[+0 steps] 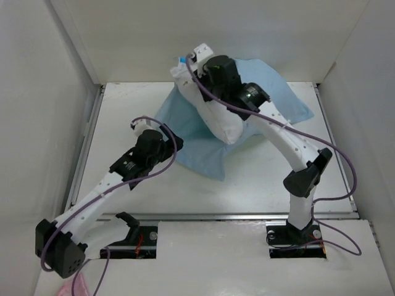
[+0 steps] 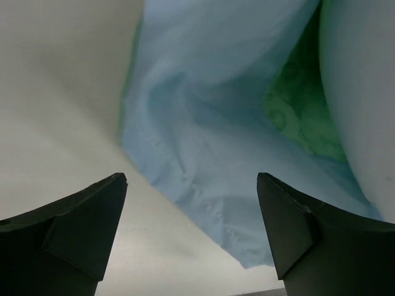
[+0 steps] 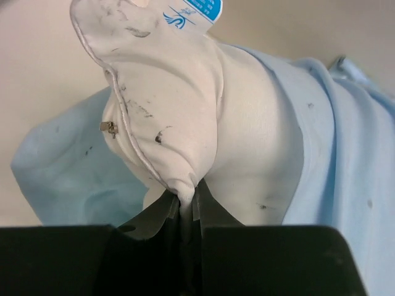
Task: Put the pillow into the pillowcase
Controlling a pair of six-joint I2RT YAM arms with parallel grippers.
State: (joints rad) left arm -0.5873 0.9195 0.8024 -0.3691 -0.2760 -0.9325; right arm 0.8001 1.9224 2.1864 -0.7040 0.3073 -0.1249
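The white pillow [image 1: 213,111] is held up over the light blue pillowcase [image 1: 191,148] at the back middle of the table. My right gripper [image 3: 187,196] is shut on a fold of the pillow [image 3: 185,111] near its seam; the blue-and-white tag [image 3: 194,9] shows at the top. In the top view that gripper [image 1: 199,66] is at the pillow's far end. My left gripper [image 2: 191,203] is open, well above the table, with the edge of the pillowcase [image 2: 203,142] between and beyond its fingers. Green inner fabric [image 2: 302,105] shows at the mouth beside the pillow [image 2: 364,86].
White walls enclose the table on the left [image 1: 37,123], back [image 1: 210,37] and right [image 1: 370,123]. A metal rail [image 1: 228,216] runs along the near edge by the arm bases. The right arm's purple cable [image 1: 333,154] loops over the table's right side.
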